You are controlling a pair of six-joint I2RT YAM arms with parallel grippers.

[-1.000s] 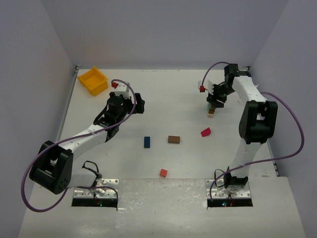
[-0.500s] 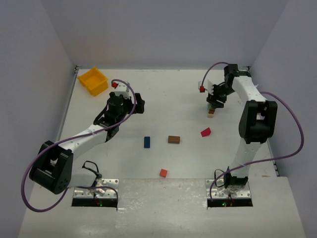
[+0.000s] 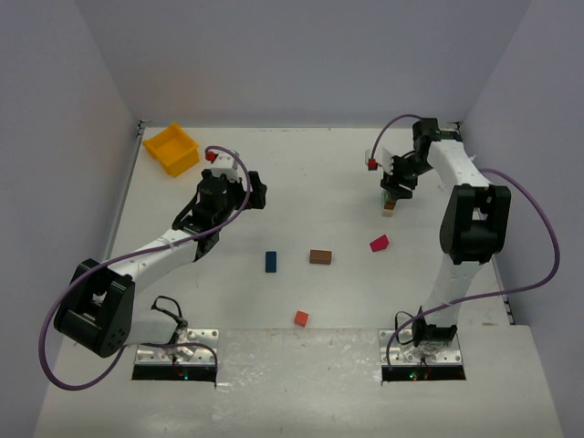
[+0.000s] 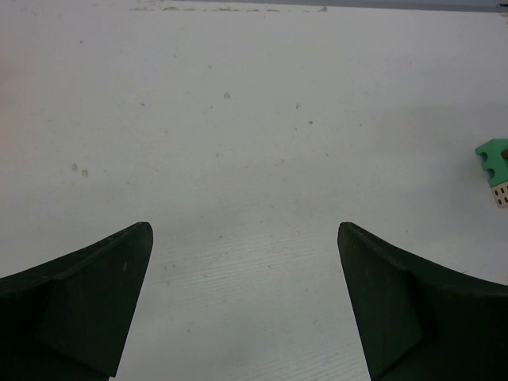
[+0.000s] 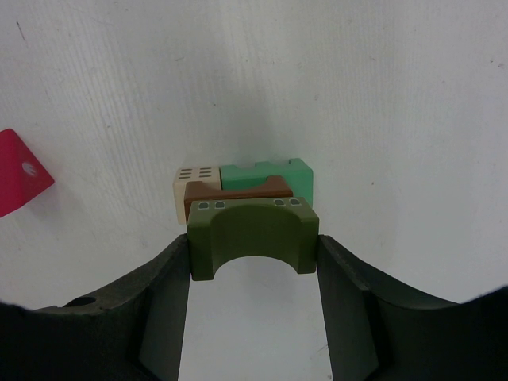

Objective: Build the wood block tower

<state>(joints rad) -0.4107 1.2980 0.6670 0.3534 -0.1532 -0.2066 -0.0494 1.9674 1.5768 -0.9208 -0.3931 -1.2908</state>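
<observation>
Olive-green wooden arch point(image 5: 254, 238), clamped by the right gripper point(image 5: 254, 258), hangs just above the wood block tower point(image 5: 238, 190); left gripper point(image 4: 242, 230) gapes farther off.

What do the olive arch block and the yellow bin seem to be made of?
Olive arch block: probably painted wood. It has a matte, even colour, crisp cut edges and small square marks on its top face.
Yellow bin: likely moulded plastic. Its colour is uniform and bright and its walls look thin, but it is too small here to be sure.
</observation>
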